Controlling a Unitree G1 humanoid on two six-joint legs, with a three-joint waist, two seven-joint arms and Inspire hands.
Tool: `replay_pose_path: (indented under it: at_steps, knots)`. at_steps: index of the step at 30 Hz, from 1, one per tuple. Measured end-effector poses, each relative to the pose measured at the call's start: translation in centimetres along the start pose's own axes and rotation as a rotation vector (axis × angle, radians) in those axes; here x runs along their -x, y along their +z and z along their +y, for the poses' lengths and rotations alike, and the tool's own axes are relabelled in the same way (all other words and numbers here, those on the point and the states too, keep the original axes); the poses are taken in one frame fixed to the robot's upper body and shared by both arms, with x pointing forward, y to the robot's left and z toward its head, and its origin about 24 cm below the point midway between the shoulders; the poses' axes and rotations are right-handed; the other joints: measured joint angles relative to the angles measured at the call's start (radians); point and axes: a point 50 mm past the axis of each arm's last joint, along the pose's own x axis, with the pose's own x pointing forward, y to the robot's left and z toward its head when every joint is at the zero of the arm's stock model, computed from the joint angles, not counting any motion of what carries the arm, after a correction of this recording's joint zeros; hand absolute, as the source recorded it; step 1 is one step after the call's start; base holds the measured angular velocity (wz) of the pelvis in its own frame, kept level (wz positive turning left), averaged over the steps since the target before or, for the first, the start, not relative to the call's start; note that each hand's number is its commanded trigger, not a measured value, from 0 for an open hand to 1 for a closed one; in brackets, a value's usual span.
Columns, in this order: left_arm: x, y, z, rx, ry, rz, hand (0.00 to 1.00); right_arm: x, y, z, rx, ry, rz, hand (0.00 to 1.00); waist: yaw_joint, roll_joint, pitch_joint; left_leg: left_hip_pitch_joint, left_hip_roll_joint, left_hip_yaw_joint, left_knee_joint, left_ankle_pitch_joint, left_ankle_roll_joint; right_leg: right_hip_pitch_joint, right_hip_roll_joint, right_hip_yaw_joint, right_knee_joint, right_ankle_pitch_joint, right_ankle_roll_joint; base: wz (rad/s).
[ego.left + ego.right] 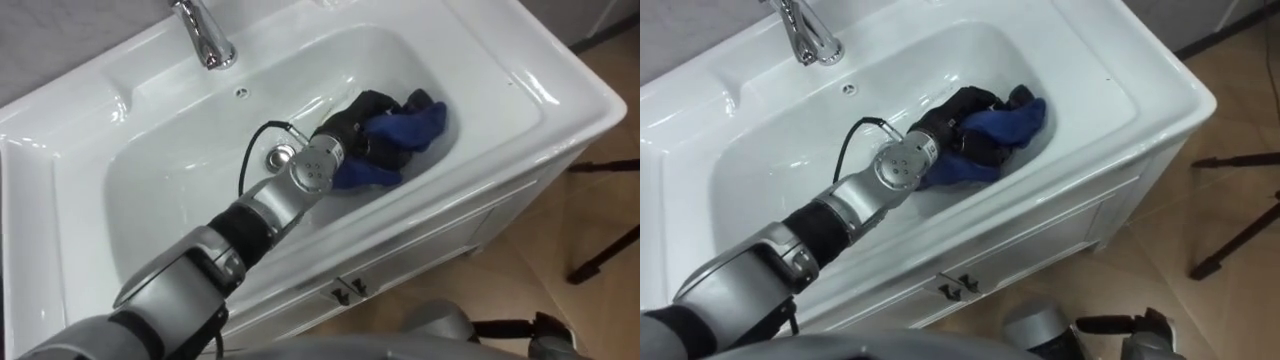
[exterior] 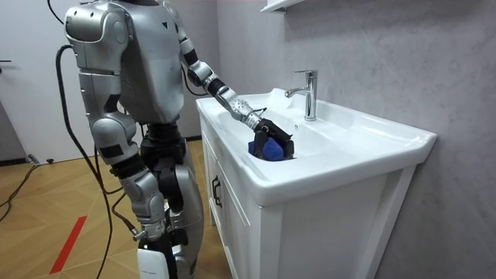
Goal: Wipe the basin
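The left hand [image 1: 358, 118] reaches into the basin [image 1: 180, 185], fingers bunched around the blue cloth [image 1: 410, 128] low on the basin's right side. To wipe well, it should likely press the cloth flat and sweep past the drain [image 1: 283, 155] toward the faucet [image 1: 205, 40].

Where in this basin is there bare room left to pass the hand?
Bare: the basin floor left of the drain, and the strip under the faucet. Crowded: right end, where the left hand grips the blue cloth.
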Motion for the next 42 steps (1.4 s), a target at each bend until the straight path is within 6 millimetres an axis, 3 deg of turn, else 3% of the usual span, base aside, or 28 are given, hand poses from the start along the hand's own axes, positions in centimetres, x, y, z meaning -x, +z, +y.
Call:
replay_pose_path:
  at_steps: [3,5,8,12,13,16,26,32,42]
  knots:
    - [0.2,-0.6,0.4,-0.099,0.021,0.002,1.0,0.0,-0.2,-0.1,0.004,-0.001,0.007,0.0,0.001,-0.029,-0.0006,0.005,0.0,0.001,0.0,0.0,0.0,-0.005,0.001,0.007,0.012,-0.002,0.0,-0.07]
    - [0.5,-1.8,0.6,-0.15,0.036,0.029,1.0,0.0,-0.7,-0.2,0.045,0.0,0.022,0.0,0.0,-0.061,-0.0017,0.013,0.0,0.008,0.0,0.0,0.0,-0.002,0.003,0.017,0.014,-0.003,0.0,-0.12]
    - [0.9,-3.2,1.1,-0.19,0.05,0.065,1.0,0.0,-1.1,-0.4,0.114,-0.003,0.032,0.0,-0.001,-0.081,-0.0031,0.02,0.0,0.021,0.0,0.0,0.0,0.0,0.004,0.028,0.013,-0.003,0.0,-0.12]
    - [1.3,-4.8,1.8,-0.315,0.058,0.118,1.0,0.1,-2.5,-0.9,0.249,-0.011,0.067,0.0,-0.003,-0.076,-0.0044,0.033,0.001,0.023,-0.001,0.0,0.0,0.013,0.005,0.031,0.012,-0.002,0.0,-0.01]
    - [1.4,-5.3,1.9,-0.352,0.057,0.136,1.0,0.1,-2.9,-1.1,0.262,-0.013,0.084,0.0,-0.004,-0.068,-0.0089,0.038,0.002,0.026,0.0,0.0,0.0,0.016,0.005,0.031,0.013,-0.002,0.0,-0.05]
    - [1.4,-5.9,2.4,-0.437,0.065,0.168,1.0,0.1,-3.2,-1.4,0.253,-0.011,0.101,0.0,-0.014,-0.057,-0.0088,0.044,0.002,0.028,0.0,0.0,0.0,0.016,0.005,0.036,0.018,-0.002,0.0,-0.05]
    - [1.7,-7.8,3.7,-0.645,0.083,0.261,1.0,-0.1,-3.2,-2.0,0.183,-0.011,0.138,0.0,-0.041,-0.058,-0.0082,0.067,0.002,0.058,0.0,0.0,0.0,0.015,0.012,0.08,0.021,-0.001,0.002,-0.12]
    - [2.5,-9.0,4.2,-0.717,0.101,0.307,1.0,0.0,-3.9,-2.3,0.196,0.016,0.164,0.0,-0.037,-0.071,-0.0051,0.083,0.004,0.061,-0.01,0.0,0.0,0.013,0.02,0.094,0.034,-0.005,0.001,-0.07]
    - [4.2,-10.9,4.6,-0.778,0.138,0.422,1.0,0.1,-4.4,-2.0,0.193,0.019,0.203,0.0,-0.024,-0.089,-0.0115,0.093,0.005,0.06,-0.011,0.0,0.0,0.021,0.023,0.101,0.033,-0.003,-0.002,-0.02]
